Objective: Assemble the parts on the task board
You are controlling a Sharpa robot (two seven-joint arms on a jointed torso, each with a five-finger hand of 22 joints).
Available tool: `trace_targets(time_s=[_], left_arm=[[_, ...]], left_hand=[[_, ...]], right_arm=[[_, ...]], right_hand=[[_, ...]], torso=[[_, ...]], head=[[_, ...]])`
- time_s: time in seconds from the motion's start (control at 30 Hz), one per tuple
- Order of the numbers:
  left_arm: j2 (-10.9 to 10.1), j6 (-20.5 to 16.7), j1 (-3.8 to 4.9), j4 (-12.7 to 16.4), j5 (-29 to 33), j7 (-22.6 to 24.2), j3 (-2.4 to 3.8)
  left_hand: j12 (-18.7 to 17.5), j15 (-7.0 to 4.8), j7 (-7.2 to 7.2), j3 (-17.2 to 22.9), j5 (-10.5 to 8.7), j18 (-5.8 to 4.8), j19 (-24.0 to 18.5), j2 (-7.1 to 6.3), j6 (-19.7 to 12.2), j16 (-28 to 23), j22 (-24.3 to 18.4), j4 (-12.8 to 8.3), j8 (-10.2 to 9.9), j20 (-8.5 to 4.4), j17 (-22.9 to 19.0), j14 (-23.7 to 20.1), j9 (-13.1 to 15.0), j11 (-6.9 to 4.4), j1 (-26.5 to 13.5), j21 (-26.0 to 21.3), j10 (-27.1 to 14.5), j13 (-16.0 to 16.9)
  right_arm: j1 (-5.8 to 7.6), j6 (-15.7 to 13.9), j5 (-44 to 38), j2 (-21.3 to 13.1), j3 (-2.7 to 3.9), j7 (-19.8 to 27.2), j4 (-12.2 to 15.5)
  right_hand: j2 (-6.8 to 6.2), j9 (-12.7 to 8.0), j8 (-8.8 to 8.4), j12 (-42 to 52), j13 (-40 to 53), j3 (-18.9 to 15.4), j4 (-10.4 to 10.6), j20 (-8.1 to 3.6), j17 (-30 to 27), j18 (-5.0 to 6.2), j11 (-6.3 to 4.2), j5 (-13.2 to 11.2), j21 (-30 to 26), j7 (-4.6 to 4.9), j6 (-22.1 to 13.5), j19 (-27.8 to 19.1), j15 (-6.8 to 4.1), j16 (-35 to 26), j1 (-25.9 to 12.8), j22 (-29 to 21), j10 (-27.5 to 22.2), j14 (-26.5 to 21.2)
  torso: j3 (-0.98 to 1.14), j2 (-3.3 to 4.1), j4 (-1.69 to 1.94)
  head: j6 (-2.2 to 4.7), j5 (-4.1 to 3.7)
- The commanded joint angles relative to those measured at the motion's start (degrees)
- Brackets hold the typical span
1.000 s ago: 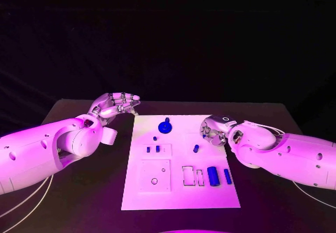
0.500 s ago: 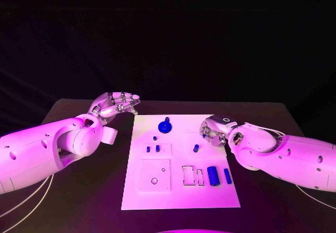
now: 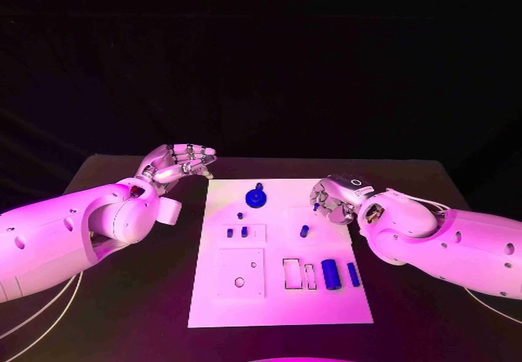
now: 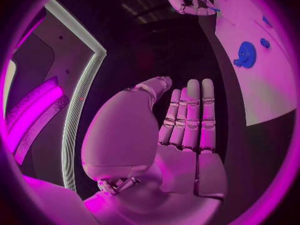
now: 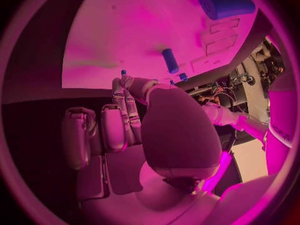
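The white task board (image 3: 277, 302) lies in the middle of the table. On it are a round blue disc (image 3: 256, 197), a short blue peg (image 3: 305, 230), three tiny blue pieces (image 3: 244, 231) and, nearer me, a thick blue cylinder (image 3: 330, 274) beside a slimmer one (image 3: 354, 274). My right hand (image 3: 335, 198) hovers at the board's right edge, its thumb and fingertips pinching a small blue part (image 5: 124, 73). My left hand (image 3: 179, 161) is off the board past its far left corner, fingers side by side (image 4: 190, 115), holding nothing.
Empty rectangular slots (image 3: 298, 274) sit left of the cylinders, and a square plate (image 3: 241, 271) fills the board's near left. Black table (image 3: 130, 317) surrounds the board. My bulky left forearm (image 3: 76, 234) lies along the board's left side.
My right hand has lifted slightly and shifted towards the far side, with the small blue part at its fingertips. The left hand has barely moved.
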Motion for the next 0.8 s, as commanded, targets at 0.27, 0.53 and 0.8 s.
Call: trace_targets(time_s=[0.27, 0.53, 0.8], left_arm=[[0.2, 0.1, 0.03, -0.1, 0.3, 0.6, 0.04], [0.3, 0.1, 0.0, -0.2, 0.3, 0.6, 0.04], [0.6, 0.2, -0.02, -0.2, 0.3, 0.6, 0.04]], left_hand=[[-0.3, 0.08, -0.06, -0.3, 0.0, 0.34, -0.6, 0.16, -0.6, -0.2, 0.1, 0.1, -0.2, -0.07, 0.0, -0.6, -0.1, 0.22, 0.5, 0.0, -0.6, -0.1], [-0.3, 0.09, -0.03, -0.3, 0.0, 0.34, -0.6, 0.16, -0.7, -0.2, 0.1, 0.1, -0.2, -0.05, 0.0, -0.7, -0.1, 0.24, 0.5, -0.1, -0.7, -0.1], [-0.2, 0.13, 0.05, -0.3, 0.06, 0.35, -0.7, 0.21, -0.9, -0.2, 0.1, 0.0, -0.2, -0.02, -0.1, -0.7, -0.1, 0.3, 0.7, -0.1, -0.8, -0.1]], right_arm=[[0.41, -2.2, 2.7, -2.1, 0.15, 0.7, 4.9], [0.09, -2.8, 3.4, -1.7, 0.16, 1.1, 9.5], [-0.58, -1.0, 3.7, 1.1, 0.11, 2.0, 12.7]], right_hand=[[-0.02, 0.1, 0.2, 0.1, 0.0, 0.1, -0.5, -0.47, 0.1, -0.22, -1.56, 0.3, 0.4, -0.07, 0.4, 3.7, -0.28, 0.4, -0.8, 13.1, 2.0, 1.6], [-0.03, 0.1, 0.21, 0.1, 0.0, 0.1, -0.6, -0.48, 0.1, -0.21, -1.57, 0.3, 0.3, -0.08, 0.5, 3.6, -0.29, 0.5, -0.8, 13.1, 2.1, 1.6], [-0.04, 0.1, 0.22, 0.1, 0.0, 0.2, -0.6, -0.49, -0.1, -0.17, -1.58, 0.3, 0.1, -0.09, 0.5, 3.6, -0.3, 0.3, -0.9, 13.0, 2.1, 1.6]], torso=[[-0.04, 0.0, 0.0], [-0.01, -0.04, 0.08], [-0.12, 0.0, 0.02]], head=[[-0.07, 0.09], [-0.03, 0.49], [-0.38, 1.45]])
